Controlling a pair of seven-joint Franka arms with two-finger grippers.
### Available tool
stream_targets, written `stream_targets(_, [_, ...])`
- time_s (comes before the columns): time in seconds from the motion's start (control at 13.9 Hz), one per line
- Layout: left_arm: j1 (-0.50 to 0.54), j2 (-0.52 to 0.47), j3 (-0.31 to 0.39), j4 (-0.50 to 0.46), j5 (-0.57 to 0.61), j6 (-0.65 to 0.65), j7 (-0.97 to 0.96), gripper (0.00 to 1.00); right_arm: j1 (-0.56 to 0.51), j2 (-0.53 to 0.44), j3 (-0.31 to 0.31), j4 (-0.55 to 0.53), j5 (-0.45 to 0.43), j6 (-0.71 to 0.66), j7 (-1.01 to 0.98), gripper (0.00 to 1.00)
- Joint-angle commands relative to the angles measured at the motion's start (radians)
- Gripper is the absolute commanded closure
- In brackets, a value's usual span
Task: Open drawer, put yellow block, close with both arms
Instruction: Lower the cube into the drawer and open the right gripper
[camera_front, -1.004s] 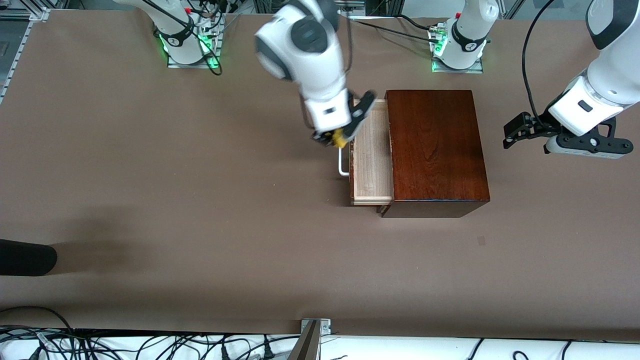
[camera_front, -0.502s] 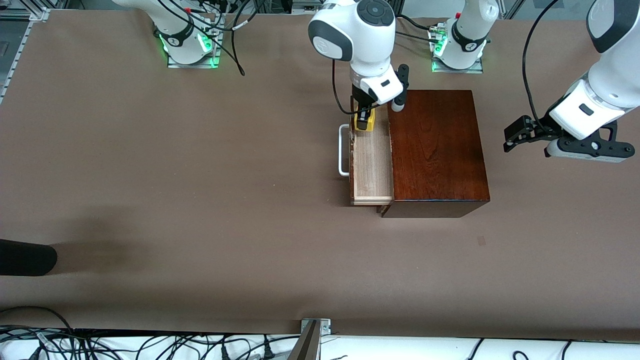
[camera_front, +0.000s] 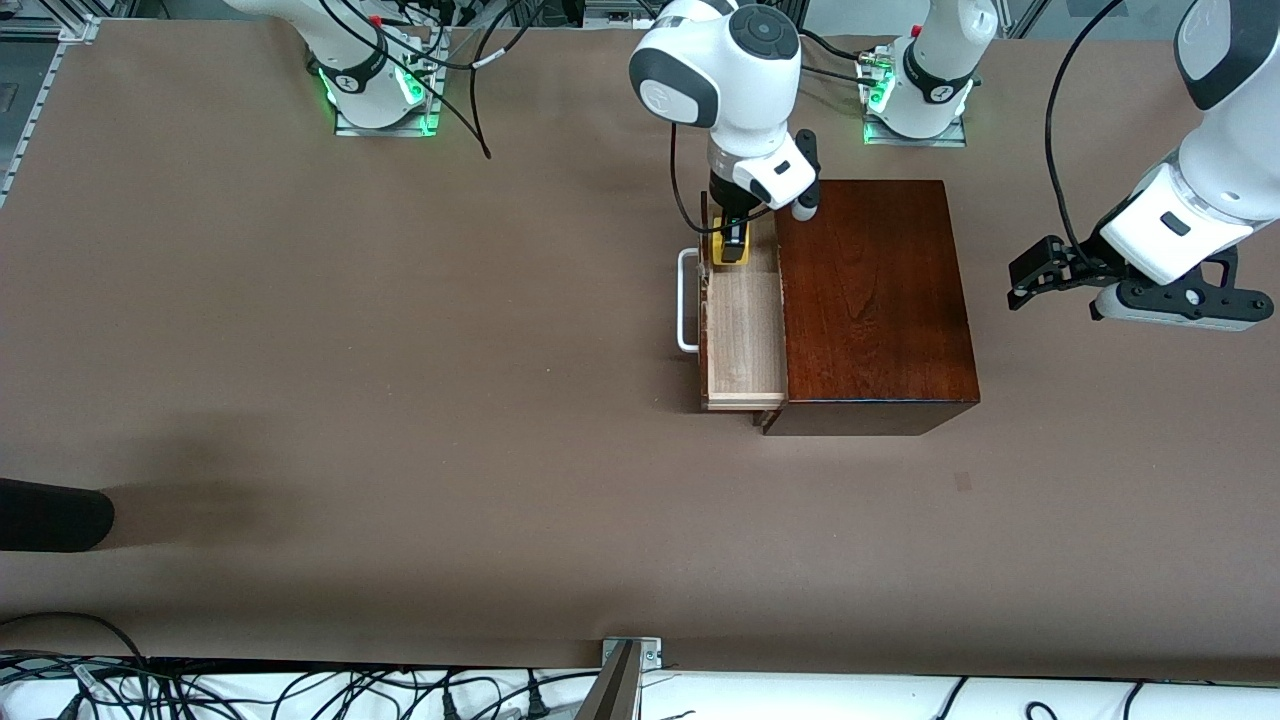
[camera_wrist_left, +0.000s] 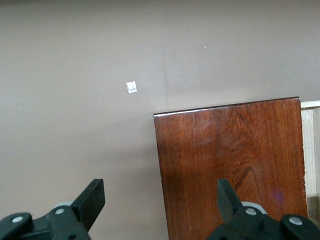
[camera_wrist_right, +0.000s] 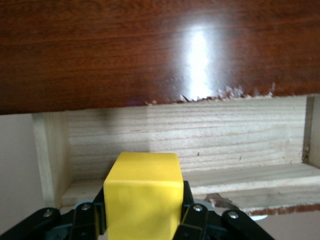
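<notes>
Right gripper (camera_front: 731, 243) pinching the yellow block (camera_front: 729, 249) over the open drawer (camera_front: 745, 330), seemingly not yet touching its floor | left gripper (camera_front: 1030, 277) spread wide above the table (camera_front: 300, 350), beside the wooden box (camera_front: 870, 300), waiting

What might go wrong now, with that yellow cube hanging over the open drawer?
The right gripper holds the yellow block over the end of the drawer that lies farthest from the front camera, close to its wall, so a release might clip the rim. The wooden box edge sits close beside it. The left gripper waits open, over the box's edge at the left arm's end.
</notes>
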Motion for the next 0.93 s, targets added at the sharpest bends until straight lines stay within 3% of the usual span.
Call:
stream_targets(0.0, [-0.008, 0.013, 0.002, 0.027, 0.015, -0.006, 0.007, 0.0, 0.023, 0.032, -0.009, 0.046, -0.028, 0.009, -0.014, 1.0])
stream_targets(0.86, [-0.008, 0.012, 0.004, 0.027, 0.014, -0.01, 0.007, 0.0, 0.023, 0.095, -0.012, 0.045, -0.092, 0.067, -0.025, 1.0])
